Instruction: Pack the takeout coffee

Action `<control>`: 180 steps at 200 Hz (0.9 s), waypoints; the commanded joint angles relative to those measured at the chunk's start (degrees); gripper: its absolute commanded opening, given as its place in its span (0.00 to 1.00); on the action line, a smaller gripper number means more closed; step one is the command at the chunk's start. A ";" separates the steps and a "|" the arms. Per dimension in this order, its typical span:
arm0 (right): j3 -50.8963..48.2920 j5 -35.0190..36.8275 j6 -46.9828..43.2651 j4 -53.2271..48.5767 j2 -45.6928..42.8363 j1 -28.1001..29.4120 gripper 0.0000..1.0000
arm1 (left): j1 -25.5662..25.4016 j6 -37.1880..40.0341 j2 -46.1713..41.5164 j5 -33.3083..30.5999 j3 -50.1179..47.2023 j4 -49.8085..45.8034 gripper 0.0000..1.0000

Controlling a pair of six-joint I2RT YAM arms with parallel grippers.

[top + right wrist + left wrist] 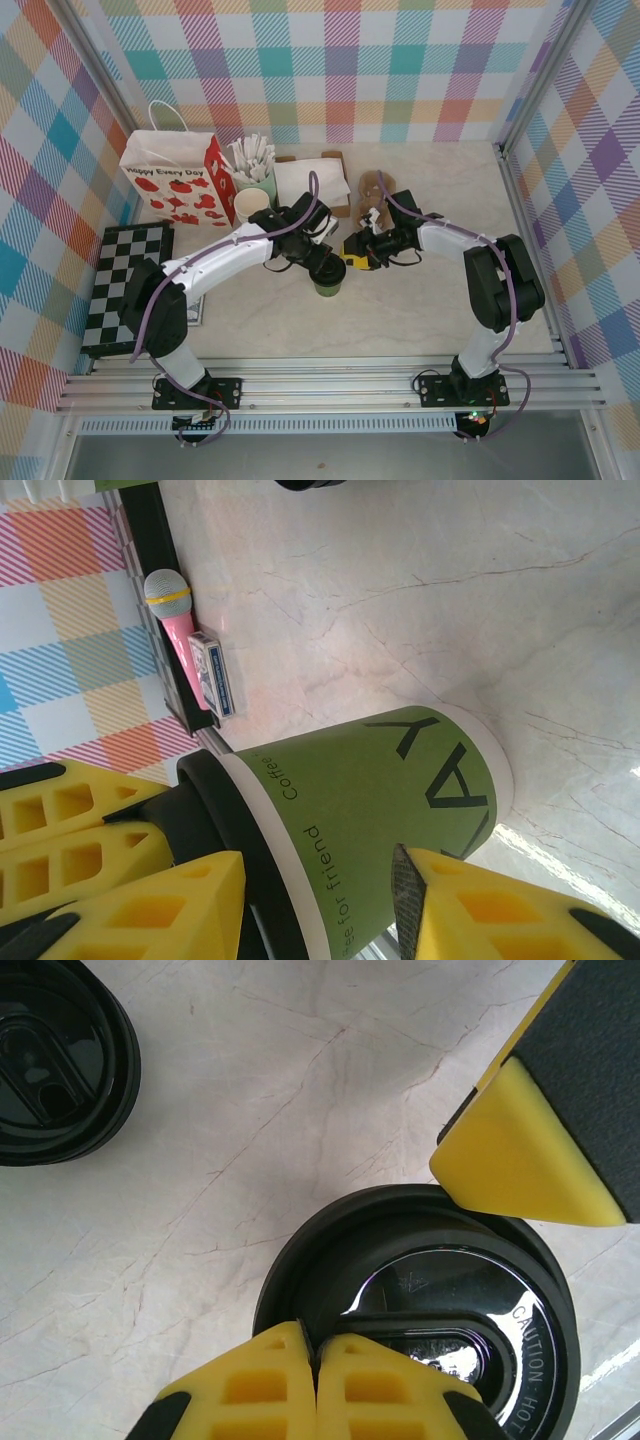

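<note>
The takeout coffee [329, 284] stands upright at mid-table: a green paper cup [400, 790] printed "Coffee for friend", with a black lid [430, 1290] on top. My right gripper [315, 872] reaches in from the right, one finger against the lid's rim and the other on the cup's green wall, partly open and opening. One of its fingers [530, 1140] shows at the lid's edge in the left wrist view. My left gripper [316, 1345] is shut, its yellow tips resting together on the lid's near rim. In the top view both grippers [322, 262] [356, 256] crowd over the cup.
A strawberry-print paper bag [172, 180] stands at the back left, beside a stack of lidless cups [252, 205] and a holder of white sticks [250, 160]. White napkins [312, 185] lie behind. A checkerboard [125, 285] lies left. Spare black lids [50, 1060] sit close by.
</note>
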 commanded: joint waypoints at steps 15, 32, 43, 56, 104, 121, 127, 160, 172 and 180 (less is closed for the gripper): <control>-1.16 7.94 -0.92 -6.44 0.94 3.23 0.47 | -0.84 -3.10 7.03 1.44 -1.81 -4.98 0.00; 0.32 9.05 0.70 -4.97 -0.71 3.18 0.50 | -0.84 -3.93 6.55 1.29 -0.61 -5.31 0.00; 1.08 10.08 1.68 -3.79 -1.95 3.18 0.52 | -0.79 -4.39 6.26 1.22 -0.07 -5.52 0.00; 1.36 11.33 2.75 -2.18 -3.66 3.23 0.55 | -0.81 -5.02 5.98 0.70 0.43 -5.99 0.00; 2.24 11.71 6.53 0.78 -7.81 3.10 0.77 | -0.79 -9.05 4.18 -1.30 2.22 -7.27 0.00; 2.11 12.49 8.30 2.30 -8.97 3.13 0.91 | -0.81 -10.69 3.30 -1.70 2.54 -7.62 0.00; 1.94 12.86 8.82 2.65 -9.38 3.15 0.97 | -0.83 -11.22 3.08 -2.09 2.76 -7.91 0.00; 0.13 14.19 10.34 4.01 -11.43 3.18 1.00 | -0.81 -15.82 2.54 -5.81 4.43 -9.76 0.00; -1.34 16.35 11.63 4.61 -12.81 3.22 1.00 | -0.83 -18.14 2.46 -6.73 4.63 -9.84 0.00; -2.45 17.76 12.64 5.10 -13.84 3.21 1.00 | -0.83 -19.83 2.28 -7.15 4.65 -9.71 0.00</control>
